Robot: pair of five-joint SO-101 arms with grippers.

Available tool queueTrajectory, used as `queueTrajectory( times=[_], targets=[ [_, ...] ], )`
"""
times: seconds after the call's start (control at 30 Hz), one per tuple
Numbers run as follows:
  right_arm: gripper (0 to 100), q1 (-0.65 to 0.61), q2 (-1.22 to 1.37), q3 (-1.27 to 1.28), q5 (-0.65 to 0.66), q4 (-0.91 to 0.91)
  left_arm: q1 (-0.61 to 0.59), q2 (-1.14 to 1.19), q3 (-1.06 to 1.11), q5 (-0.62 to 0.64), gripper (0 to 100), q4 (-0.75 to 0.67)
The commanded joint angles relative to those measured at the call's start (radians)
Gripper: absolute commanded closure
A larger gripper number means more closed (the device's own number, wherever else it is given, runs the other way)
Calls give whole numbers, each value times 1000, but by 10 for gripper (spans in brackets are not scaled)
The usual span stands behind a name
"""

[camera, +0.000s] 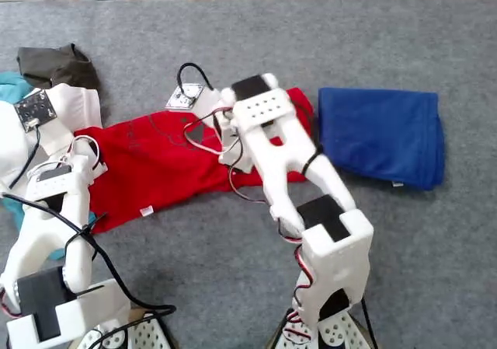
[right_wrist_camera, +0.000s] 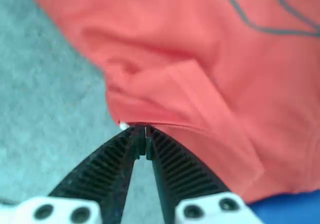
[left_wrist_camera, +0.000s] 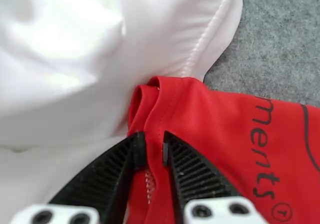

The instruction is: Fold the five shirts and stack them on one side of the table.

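A red shirt (camera: 155,162) lies spread across the middle of the grey table (camera: 233,30). My left gripper (camera: 84,148) is at its left end, beside a white shirt (camera: 74,104). In the left wrist view the gripper (left_wrist_camera: 152,144) is partly open around a raised fold of the red shirt (left_wrist_camera: 215,134), with the white shirt (left_wrist_camera: 75,44) bunched behind it. My right gripper (camera: 224,109) is over the near edge of the red shirt. Its wrist view shows the gripper (right_wrist_camera: 141,131) shut on the hem of the red shirt (right_wrist_camera: 200,59).
A folded blue shirt (camera: 380,135) lies to the right of the red one, and its corner (right_wrist_camera: 295,209) shows in the right wrist view. A dark olive shirt (camera: 58,65) and a teal shirt (camera: 12,88) lie crumpled at the far left.
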Motion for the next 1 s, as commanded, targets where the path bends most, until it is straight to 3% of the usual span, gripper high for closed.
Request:
queueTrajectory(
  times=[0.0, 0.13, 0.27, 0.4, 0.7, 0.97],
  targets=[
    [984, -9, 19, -4, -26, -103, 13, -5, -50, -9, 909, 5],
    [984, 41, 107, -42, -26, -193, 12, -5, -50, -11, 909, 6],
    [984, 71, 170, -120, -43, -167, 12, -5, -50, -11, 909, 8],
    [984, 121, 143, -257, -103, -83, 13, -5, -50, -12, 909, 9],
    [984, 141, 65, -515, -64, 293, 8, -6, -50, -12, 909, 11],
    [984, 43, 10, -222, -152, 322, 8, -6, -51, -11, 909, 11]
  ],
)
